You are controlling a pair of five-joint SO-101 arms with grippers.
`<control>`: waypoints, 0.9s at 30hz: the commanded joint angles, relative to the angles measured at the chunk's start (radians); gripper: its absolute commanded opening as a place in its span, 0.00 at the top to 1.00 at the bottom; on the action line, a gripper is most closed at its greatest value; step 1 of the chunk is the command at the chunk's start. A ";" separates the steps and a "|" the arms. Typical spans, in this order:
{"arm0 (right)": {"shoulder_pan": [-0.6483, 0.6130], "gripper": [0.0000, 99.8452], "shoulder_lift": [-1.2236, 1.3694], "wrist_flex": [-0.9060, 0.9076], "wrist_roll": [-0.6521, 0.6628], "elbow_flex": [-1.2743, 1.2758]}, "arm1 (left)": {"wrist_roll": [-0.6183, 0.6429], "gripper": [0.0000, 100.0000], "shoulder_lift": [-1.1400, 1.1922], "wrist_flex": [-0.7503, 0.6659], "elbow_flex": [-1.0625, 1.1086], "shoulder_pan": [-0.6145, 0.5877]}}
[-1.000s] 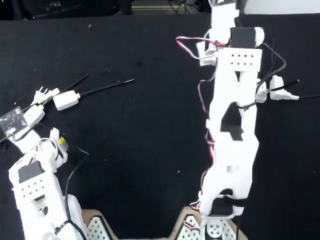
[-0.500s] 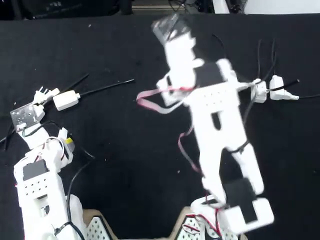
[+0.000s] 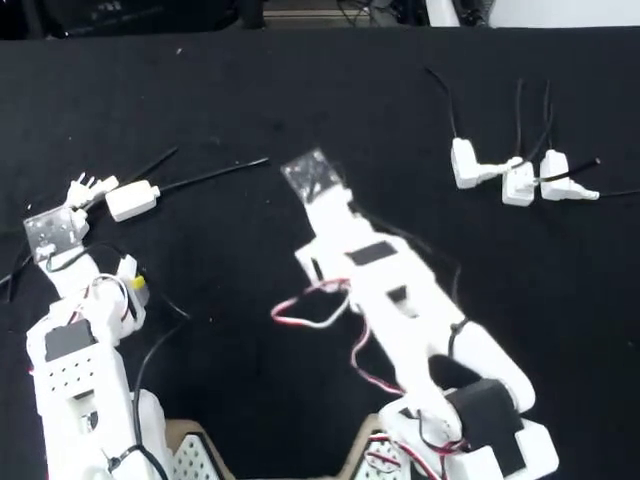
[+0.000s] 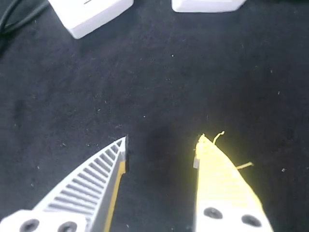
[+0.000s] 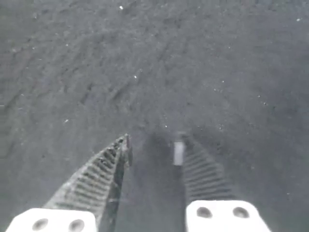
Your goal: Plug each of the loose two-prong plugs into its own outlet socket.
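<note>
Both arms are white plastic with black motor blocks. Red-and-white wires (image 3: 310,322) loop off the right arm (image 3: 420,322); a black cable (image 3: 140,360) trails the left arm (image 3: 70,385). The left gripper (image 4: 162,141) has one ribbed white finger (image 4: 96,174), one yellow.

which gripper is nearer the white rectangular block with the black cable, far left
Left. The left gripper is close beside the white rectangular block; the right gripper is out in the middle, much farther away.
</note>
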 commanded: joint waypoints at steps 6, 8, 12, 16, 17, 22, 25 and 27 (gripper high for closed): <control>-0.015 0.90 -0.051 -0.095 -0.038 0.061 | -0.150 0.77 0.120 0.002 -0.297 0.007; -0.015 0.88 -0.051 -0.095 -0.038 0.061 | -0.189 0.76 0.233 -0.002 -0.378 0.004; -0.015 0.88 -0.051 -0.097 -0.038 0.061 | -0.348 0.76 0.508 0.003 -0.547 -0.002; -0.015 0.88 -0.051 -0.097 -0.038 0.061 | -0.479 0.76 0.703 0.003 -0.661 -0.002; -0.015 0.88 -0.051 -0.097 -0.038 0.062 | -0.496 0.76 0.733 -0.006 -0.674 -0.002; -0.015 0.88 -0.051 -0.100 -0.038 0.064 | -0.608 0.76 0.850 -0.129 -0.773 -0.079; -0.015 0.88 -0.051 -0.101 -0.038 0.065 | -0.736 0.69 0.905 -0.176 -0.842 -0.108; -0.015 0.88 -0.051 -0.101 -0.038 0.065 | -0.809 0.65 0.947 -0.138 -0.888 -0.113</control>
